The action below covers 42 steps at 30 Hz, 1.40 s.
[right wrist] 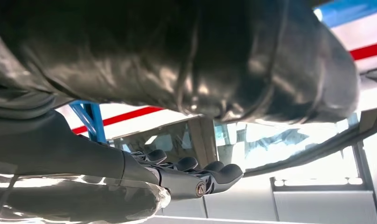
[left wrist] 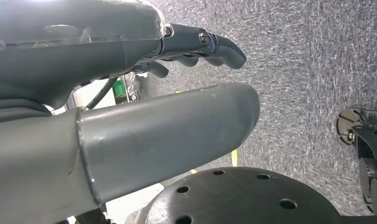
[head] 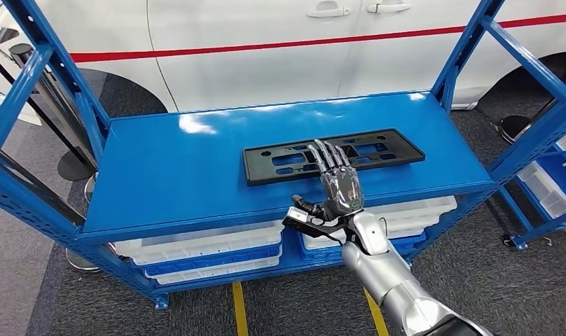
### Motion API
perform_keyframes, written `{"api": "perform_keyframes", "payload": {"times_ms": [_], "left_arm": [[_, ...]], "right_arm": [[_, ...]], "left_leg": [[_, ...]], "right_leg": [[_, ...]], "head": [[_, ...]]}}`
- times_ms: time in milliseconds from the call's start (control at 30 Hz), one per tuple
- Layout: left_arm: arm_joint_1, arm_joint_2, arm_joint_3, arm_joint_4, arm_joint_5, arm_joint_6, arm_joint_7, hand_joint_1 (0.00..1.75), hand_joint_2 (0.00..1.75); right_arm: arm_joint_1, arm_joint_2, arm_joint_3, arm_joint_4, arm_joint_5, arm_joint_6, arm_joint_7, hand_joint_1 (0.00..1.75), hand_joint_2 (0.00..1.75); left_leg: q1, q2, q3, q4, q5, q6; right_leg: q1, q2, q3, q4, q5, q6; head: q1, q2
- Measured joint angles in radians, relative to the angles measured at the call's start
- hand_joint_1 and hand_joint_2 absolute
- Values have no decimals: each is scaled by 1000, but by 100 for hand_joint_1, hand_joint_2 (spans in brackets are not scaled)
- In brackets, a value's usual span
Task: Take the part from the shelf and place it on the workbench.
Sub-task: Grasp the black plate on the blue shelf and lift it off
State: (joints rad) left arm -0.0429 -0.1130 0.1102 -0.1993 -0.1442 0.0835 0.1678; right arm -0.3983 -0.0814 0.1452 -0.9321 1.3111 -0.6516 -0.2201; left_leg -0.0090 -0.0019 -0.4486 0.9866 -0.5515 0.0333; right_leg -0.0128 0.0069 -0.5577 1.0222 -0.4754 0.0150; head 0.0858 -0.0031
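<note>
Reaching over the blue shelf (head: 161, 182) with the right hand (head: 336, 183), fingers stretched flat above the black part (head: 273, 159), gripping nothing yet. Lifting and carrying to the desk both remaining.

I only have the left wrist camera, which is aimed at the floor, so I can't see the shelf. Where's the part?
Observer: The part, a flat black frame, lies on the top board of the blue shelf.
Operator: Is the right hand near it?
Observer: Yes. The right hand is over the part's near edge, with its fingers stretched across the part.
Operator: Has it got a grip?
Observer: Not that I can see. The fingers are straight rather than curled around the part, and the part lies flat on the board.
</note>
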Motion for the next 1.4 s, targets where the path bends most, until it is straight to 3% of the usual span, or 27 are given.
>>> {"api": "perform_keyframes", "payload": {"times_ms": [133,633,1067,1133,1200,1267,1400], "left_arm": [[0,2,-1,1,-1,-1,5,0,0],[-1,7,1,1,2,-18,-8,0,0],[-2,8,8,1,-2,-31,-13,0,0],[-3,8,8,1,-6,-31,-13,0,0],[-3,8,9,1,-10,-31,-12,0,0],[-3,8,9,1,-11,-31,-12,0,0],[-4,8,10,1,-11,-31,-12,0,0]], "right_arm": [[-11,-5,5,30,-2,-2,1,0,175],[-96,-9,24,166,-28,58,25,0,175],[-220,-19,49,314,87,44,157,0,175],[-230,-22,51,330,103,32,174,67,175],[-234,-24,54,343,123,19,196,154,175],[-235,-25,58,355,136,9,211,175,175],[-234,-25,66,372,140,4,212,175,175]], "left_leg": [[0,-1,-1,0,0,0],[0,-1,-2,0,0,0],[0,-1,0,1,0,0],[0,-1,0,1,0,0],[0,-1,0,1,0,0],[0,-1,0,1,0,0],[0,-1,0,1,0,0]], "right_leg": [[0,0,0,0,0,0],[0,-1,0,0,0,0],[0,-1,0,0,0,0],[0,-1,0,0,0,0],[0,-1,0,0,0,0],[0,-1,0,0,0,0],[0,-1,0,0,0,0]], "head": [[0,0],[0,0],[0,0],[0,0],[0,0],[0,0],[0,0]]}}
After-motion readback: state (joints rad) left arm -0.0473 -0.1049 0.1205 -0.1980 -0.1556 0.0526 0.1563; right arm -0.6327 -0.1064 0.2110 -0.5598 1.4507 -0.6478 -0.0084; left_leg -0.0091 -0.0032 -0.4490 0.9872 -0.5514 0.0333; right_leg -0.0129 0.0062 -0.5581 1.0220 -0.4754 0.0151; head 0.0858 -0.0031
